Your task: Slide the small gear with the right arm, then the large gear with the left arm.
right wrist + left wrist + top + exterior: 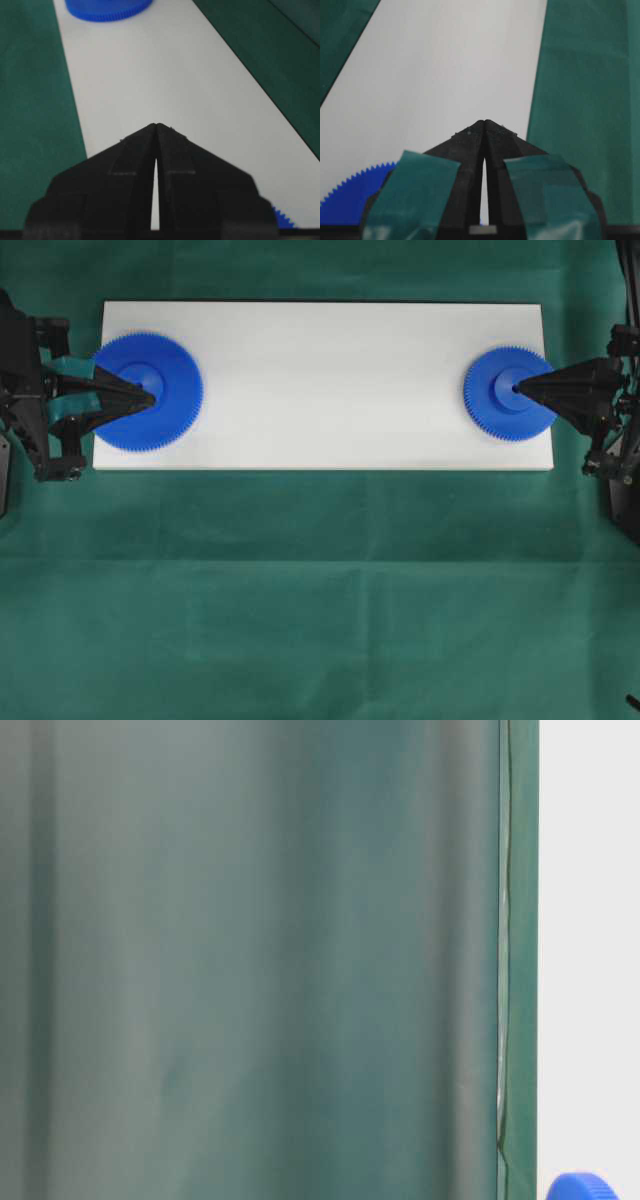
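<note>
The first step looks to be in hand, or just about to begin. The small gear (508, 394) lies at the right end of the white board (330, 380), and the right gripper (518, 389) has its pointed tip well above the gear, in line with the centre hole of the hub only as seen from overhead. The gear is close to the board's right edge, so I judge it has not yet been slid far, if at all.

The right arm (600, 400) reaches in high from the right side, almost parallel to the board. In the right wrist view its fingers (135, 170) are pressed together into one wedge, with only a thin slit between them behind the tip; they hold nothing.

At the other end the large gear (150, 390) lies at the left edge of the board. The left gripper (150, 397), with teal tape (415, 195) on it, has its tip over this gear's hub. Its fingers are also closed to a point and grip nothing. Neither tip sits inside its hole; both are well above.

The next move, in my opinion, asks the right arm to come down into the hole and push the small gear toward the middle of the board, straight, so the tip does not slip out. The left arm should wait.
</note>
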